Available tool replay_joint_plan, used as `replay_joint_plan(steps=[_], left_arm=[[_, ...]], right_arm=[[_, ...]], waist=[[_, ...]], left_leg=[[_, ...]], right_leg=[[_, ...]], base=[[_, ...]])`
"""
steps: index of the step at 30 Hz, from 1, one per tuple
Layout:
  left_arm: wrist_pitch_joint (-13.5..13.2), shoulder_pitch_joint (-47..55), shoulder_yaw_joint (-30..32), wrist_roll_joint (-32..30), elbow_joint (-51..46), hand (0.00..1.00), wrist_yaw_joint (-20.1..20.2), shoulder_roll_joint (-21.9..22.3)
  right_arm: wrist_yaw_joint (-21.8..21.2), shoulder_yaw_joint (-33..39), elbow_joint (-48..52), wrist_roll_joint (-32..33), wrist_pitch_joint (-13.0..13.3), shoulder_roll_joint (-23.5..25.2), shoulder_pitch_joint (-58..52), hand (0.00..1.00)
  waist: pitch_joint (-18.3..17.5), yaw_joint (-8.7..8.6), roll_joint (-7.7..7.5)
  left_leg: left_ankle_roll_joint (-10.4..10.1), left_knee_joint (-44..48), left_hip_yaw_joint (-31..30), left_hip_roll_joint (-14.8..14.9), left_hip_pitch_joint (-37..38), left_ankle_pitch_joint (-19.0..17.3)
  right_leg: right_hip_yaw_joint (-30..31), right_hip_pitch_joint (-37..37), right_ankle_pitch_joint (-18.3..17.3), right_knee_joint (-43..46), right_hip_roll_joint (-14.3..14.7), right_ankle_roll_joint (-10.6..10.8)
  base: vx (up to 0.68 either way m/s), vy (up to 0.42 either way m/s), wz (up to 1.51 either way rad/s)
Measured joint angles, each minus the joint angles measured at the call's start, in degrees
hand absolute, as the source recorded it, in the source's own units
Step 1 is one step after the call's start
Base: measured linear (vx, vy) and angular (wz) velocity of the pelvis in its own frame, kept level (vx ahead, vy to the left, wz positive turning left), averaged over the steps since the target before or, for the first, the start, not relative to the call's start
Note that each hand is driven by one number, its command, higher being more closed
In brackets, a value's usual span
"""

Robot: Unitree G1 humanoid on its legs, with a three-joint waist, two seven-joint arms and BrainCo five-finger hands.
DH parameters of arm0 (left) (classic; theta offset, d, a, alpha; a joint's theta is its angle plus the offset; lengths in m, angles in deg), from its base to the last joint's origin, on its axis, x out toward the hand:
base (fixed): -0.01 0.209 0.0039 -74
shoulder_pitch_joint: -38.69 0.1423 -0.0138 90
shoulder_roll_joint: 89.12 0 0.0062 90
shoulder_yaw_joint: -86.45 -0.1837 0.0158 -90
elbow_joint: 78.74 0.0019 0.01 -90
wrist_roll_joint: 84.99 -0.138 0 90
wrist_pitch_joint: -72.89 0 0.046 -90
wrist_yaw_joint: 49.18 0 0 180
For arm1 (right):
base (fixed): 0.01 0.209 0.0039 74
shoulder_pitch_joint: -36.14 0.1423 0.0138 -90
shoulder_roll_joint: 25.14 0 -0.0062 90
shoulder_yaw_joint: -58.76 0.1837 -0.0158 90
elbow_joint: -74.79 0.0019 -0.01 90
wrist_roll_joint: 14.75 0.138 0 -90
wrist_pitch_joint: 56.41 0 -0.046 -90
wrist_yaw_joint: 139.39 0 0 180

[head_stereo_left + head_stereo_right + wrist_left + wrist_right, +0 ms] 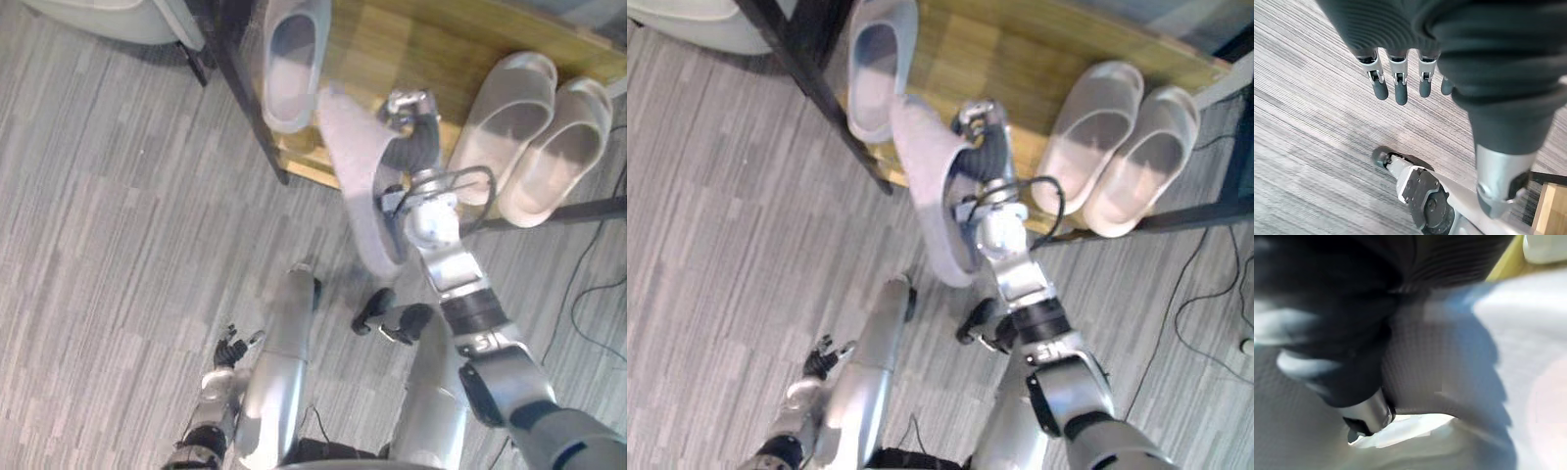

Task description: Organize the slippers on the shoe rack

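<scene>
Slipper headed for the shelf: the robot's right hand (415, 137) grasps a grey slipper (358, 186) by its upper and holds it steeply tilted over the front edge of the shoe rack (411, 49). One end is above the wooden shelf, and the other hangs out past the rack toward the floor (98, 196).

The step in hand appears to be setting it down. That would go best with the sole levelled and the slipper turned parallel to the matching slipper (291, 64), which already lies at the rack's left end. It could then be lowered onto the bare wood just beside that slipper.

The rack's black post (245, 88) stands close to the matching slipper. A pale pair (509, 113) fills the rack's right end, so the free stretch between them looks modest.

The left hand (1399, 78) hangs well clear of the rack, its fingers relaxed and empty above the floor.
</scene>
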Motion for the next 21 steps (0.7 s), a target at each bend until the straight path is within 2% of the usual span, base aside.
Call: replay_joint_plan(steps=[6, 10, 15, 21], left_arm=[[-0.08, -0.81, 0.00, 0.06, -1.09, 0.00, -1.85, 0.11], [-0.09, -1.41, -0.06, 0.19, -1.10, 0.00, -2.11, 0.20], [-0.29, -2.03, -0.63, 0.74, -1.15, 0.00, -3.25, 0.23], [-0.96, -3.04, -1.50, 1.00, -1.15, 0.00, -4.05, 0.35]], right_arm=[[4.82, 4.71, -1.07, -3.69, -3.92, 0.01, 5.90, 1.00], [6.47, 5.45, -7.07, -7.18, -6.11, 0.02, 10.87, 1.00], [7.79, 6.08, -16.10, -8.46, -8.80, -0.02, 17.05, 1.00], [10.14, 6.00, -23.48, -9.55, -9.30, -0.16, 24.68, 1.00]], waist=[[-0.01, 0.80, -0.02], [-0.01, 1.17, -0.02], [-0.01, 2.02, -0.02], [-0.02, 3.02, -0.03]], left_leg=[[-0.99, 3.07, -1.71, -0.83, -4.30, -0.50], [-1.61, 3.79, -2.84, -1.34, -5.90, -0.43], [-2.69, 3.92, -4.26, -2.25, -7.91, 0.14], [-3.58, 3.88, -5.50, -3.47, -9.76, 0.64]], right_leg=[[-1.30, -3.34, -1.98, 3.93, -1.39, -0.73], [-2.33, -4.24, -2.89, 5.16, -2.05, -0.99], [-3.97, -5.19, -3.76, 6.06, -2.97, -1.29], [-4.93, -6.49, -4.92, 7.19, -3.96, -1.56]], base=[[-0.03, -0.011, 0.10], [-0.01, -0.011, 0.11], [-0.01, -0.004, 0.14], [0.00, 0.000, 0.14]])
